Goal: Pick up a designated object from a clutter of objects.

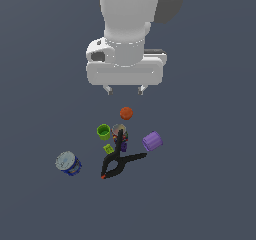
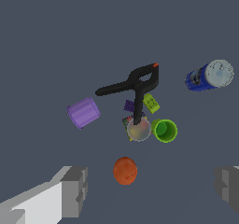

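The designated object, a small light-purple cup [image 1: 152,141] [image 2: 83,112], lies on its side at the exterior view's right edge of the clutter of objects. That clutter holds an orange ball [image 1: 126,113] [image 2: 125,170], a bright green cup [image 1: 103,131] [image 2: 164,130], a dark can [image 1: 119,133] [image 2: 138,128], a black spring clamp [image 1: 119,161] [image 2: 135,86], a small green block [image 1: 108,148] [image 2: 151,103] and a blue-white can [image 1: 68,163] [image 2: 209,75]. My gripper [image 1: 125,89] [image 2: 151,190] hangs open well above the floor, nearest the orange ball, with nothing between its fingers.
One arm of the clamp leans on the dark can, whose side lies close to the green cup. The blue-white can lies apart at the exterior view's left. Plain dark grey floor surrounds the pile.
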Robot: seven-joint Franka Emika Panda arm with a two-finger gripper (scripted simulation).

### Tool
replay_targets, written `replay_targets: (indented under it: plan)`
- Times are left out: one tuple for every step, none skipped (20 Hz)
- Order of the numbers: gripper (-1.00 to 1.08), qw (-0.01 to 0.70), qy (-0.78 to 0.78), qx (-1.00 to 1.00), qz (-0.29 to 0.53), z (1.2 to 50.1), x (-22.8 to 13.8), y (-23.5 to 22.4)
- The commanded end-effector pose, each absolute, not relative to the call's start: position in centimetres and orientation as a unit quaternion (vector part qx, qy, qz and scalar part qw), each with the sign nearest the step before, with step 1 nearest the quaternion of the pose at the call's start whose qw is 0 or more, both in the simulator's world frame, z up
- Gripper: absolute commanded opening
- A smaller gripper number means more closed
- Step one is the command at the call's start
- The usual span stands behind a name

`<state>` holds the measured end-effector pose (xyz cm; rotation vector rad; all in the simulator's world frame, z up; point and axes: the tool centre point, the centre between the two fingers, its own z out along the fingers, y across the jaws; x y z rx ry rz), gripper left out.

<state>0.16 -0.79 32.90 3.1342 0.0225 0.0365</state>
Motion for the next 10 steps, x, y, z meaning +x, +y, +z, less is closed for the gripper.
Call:
replay_targets:
  plan:
    - [1.08, 0.004, 0.007, 1.0, 0.012, 32.9, 0.16, -0.79]
    - [1.08, 0.004, 0.007, 1.0, 0.012, 32.89, 0.17, -0.79]
    - [1.08, 0.005, 0.007, 1.0, 0.012, 32.86, 0.21, -0.82]
    - [1.08, 0.006, 0.007, 1.0, 0.011, 32.82, 0.26, -0.86]
    - [1.08, 0.008, 0.007, 1.0, 0.011, 32.77, 0.34, -0.91]
    - [1.08, 0.009, 0.007, 1.0, 0.011, 32.72, 0.4, -0.96]
    - [1.08, 0.01, 0.007, 1.0, 0.011, 32.69, 0.44, -1.0]
    - [1.08, 0.011, 0.007, 1.0, 0.011, 32.68, 0.46, -1.01]
    - [1.08, 0.011, 0.007, 1.0, 0.011, 32.68, 0.45, -1.01]
    - [1.08, 0.011, 0.007, 1.0, 0.011, 32.69, 0.45, -1.0]
